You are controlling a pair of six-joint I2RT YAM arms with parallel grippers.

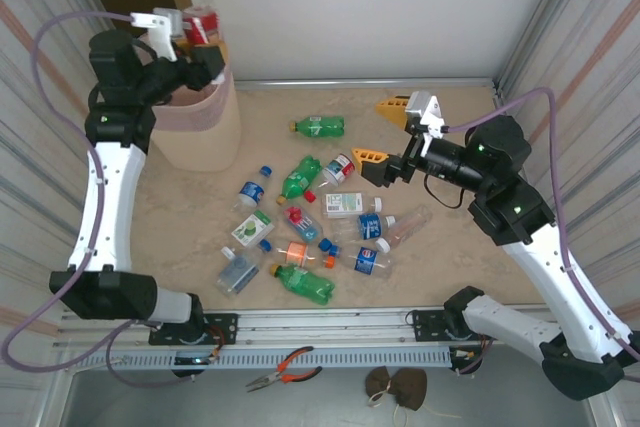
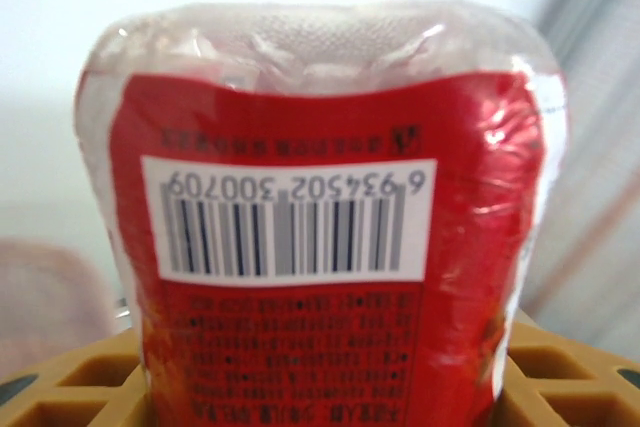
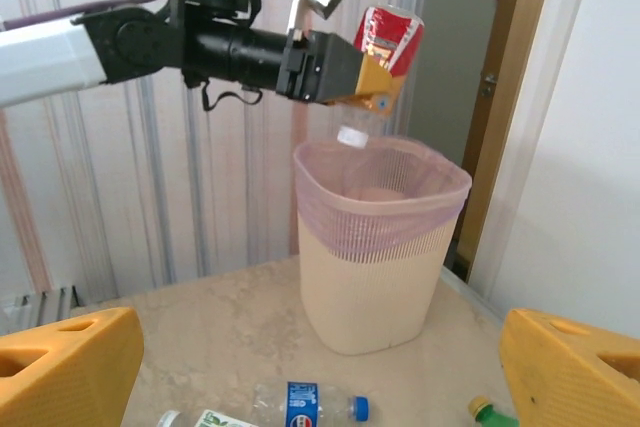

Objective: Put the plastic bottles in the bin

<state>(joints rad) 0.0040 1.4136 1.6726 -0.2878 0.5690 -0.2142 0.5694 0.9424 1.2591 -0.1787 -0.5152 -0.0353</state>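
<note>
- Top view: left gripper [image 1: 205, 47] clamped on a red-label bottle [image 1: 200, 23] above the bin [image 1: 205, 132], in the far-left corner against the wall.
- Loose bottles [image 1: 320, 217] crowd mid-table; the table [image 1: 450, 267] is bare to the right. Right gripper [image 1: 382, 134] spread wide, empty, over their far edge. Pliers [image 1: 285, 367] lie near.
- Left wrist: red-label bottle [image 2: 330, 227] wedged between fingers [image 2: 60, 387].
- Right wrist: red-label bottle [image 3: 390, 37] tilted over the bin [image 3: 380, 247] mouth; loose bottles on the tabletop before it.
</note>
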